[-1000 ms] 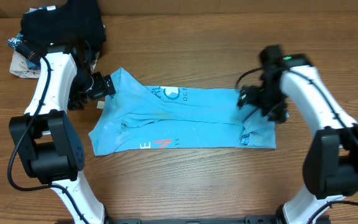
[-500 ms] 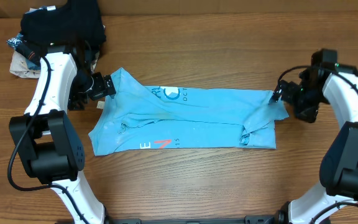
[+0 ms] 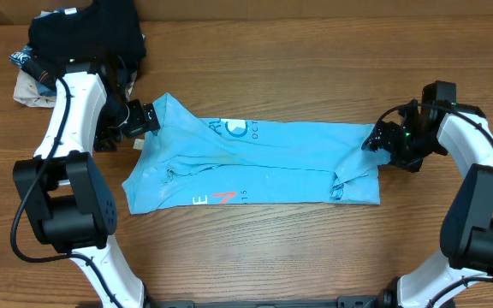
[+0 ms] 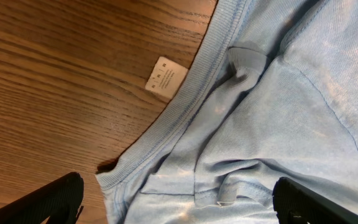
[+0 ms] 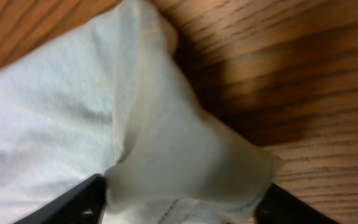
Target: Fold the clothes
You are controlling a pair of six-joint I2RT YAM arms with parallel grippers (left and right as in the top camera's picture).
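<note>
Cotton T-shirt (image 3: 264,167) lies rumpled, right gripper (image 3: 373,141) closing on a tented corner, left gripper (image 3: 152,117) spread.

The right gripper (image 3: 373,139) has swung from above the light sky-blue cotton T-shirt (image 3: 264,162) out to its upper right corner, then eased slightly back inward. That corner now sits bunched between the fingers.
</note>
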